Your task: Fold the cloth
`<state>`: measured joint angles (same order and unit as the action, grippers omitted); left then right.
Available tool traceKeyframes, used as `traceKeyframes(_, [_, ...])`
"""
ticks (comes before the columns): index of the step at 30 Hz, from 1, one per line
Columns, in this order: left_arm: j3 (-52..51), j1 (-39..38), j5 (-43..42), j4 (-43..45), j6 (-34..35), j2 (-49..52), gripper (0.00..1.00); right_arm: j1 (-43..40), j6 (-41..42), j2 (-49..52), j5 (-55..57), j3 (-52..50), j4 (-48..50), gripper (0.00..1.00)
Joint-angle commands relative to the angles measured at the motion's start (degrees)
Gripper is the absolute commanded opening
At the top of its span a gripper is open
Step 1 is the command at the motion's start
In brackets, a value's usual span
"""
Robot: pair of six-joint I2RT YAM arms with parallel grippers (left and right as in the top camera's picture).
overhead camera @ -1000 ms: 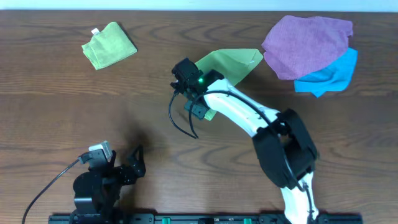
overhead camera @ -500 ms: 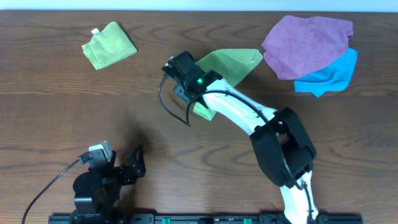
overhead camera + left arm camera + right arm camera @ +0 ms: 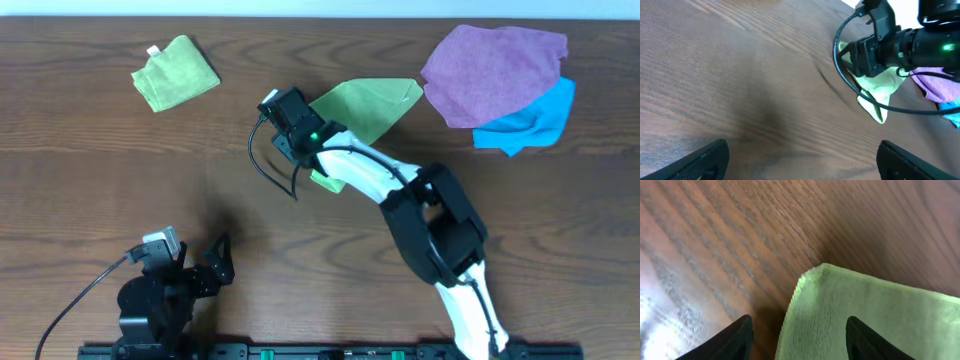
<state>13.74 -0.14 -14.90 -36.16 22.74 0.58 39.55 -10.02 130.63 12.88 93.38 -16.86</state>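
The cloth (image 3: 368,103) is lime-green and lies partly folded at mid table, tapering toward the right. In the right wrist view its near corner (image 3: 860,310) lies flat on the wood. My right gripper (image 3: 298,140) hovers over the cloth's left end, its body hiding that part from above. It is open (image 3: 800,345), with the cloth's edge between the two dark fingertips (image 3: 735,340). The left wrist view shows the cloth (image 3: 880,87) below the right arm's wrist. My left gripper (image 3: 215,262) rests at the front left, open (image 3: 802,165) over bare wood.
A small folded lime-green square (image 3: 175,72) sits at the back left. A purple cloth (image 3: 495,72) lies at the back right on top of a blue cloth (image 3: 540,118). The right arm's black cable (image 3: 270,170) loops left of the cloth.
My right gripper has moved left and a little toward the back along the cloth's left end, its fingers narrowing slightly. The left arm has stayed still.
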Motion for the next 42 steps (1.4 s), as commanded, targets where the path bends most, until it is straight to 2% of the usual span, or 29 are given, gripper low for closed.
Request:
traceKeyframes(1, [-0.1,-0.2,-0.6,0.0,0.4,-0.4,0.95,-0.2,1.7,1.3,0.7,0.8,1.0,0.57])
traceKeyframes(18, [-0.1,-0.2,-0.6,0.0,0.4,-0.4,0.95,-3.7,2.3,4.8,0.6,0.8,8.4,0.48])
traceKeyframes(22, [-0.1,-0.2,-0.6,0.0,0.4,-0.4,0.95,-4.1,2.3,5.4,0.2,0.8,9.5,0.36])
traceKeyframes(23, [-0.1,-0.2,-0.6,0.0,0.4,-0.4,0.95,-4.1,2.5,5.4,-0.1,0.8,9.5,0.28])
traceKeyframes(25, [-0.1,-0.2,-0.6,0.0,0.4,-0.4,0.95,-4.1,3.3,5.5,-0.3,0.8,9.7,0.04])
traceKeyframes(30, [-0.1,-0.2,0.2,0.0,0.0,-0.4,0.95,-3.8,4.1,5.1,2.0,2.7,10.7,0.01])
traceKeyframes(33, [-0.1,-0.2,0.5,0.0,0.0,-0.4,0.95,-3.6,4.2,4.0,5.4,5.8,7.9,0.01])
traceKeyframes(38, [-0.1,-0.2,0.7,0.3,0.0,-0.4,0.95,-3.5,4.7,-0.3,5.8,10.3,-6.4,0.01])
traceKeyframes(42, [-0.1,-0.2,3.6,2.0,0.0,-0.4,0.95,-3.7,8.1,-5.1,5.8,10.5,-17.2,0.01])
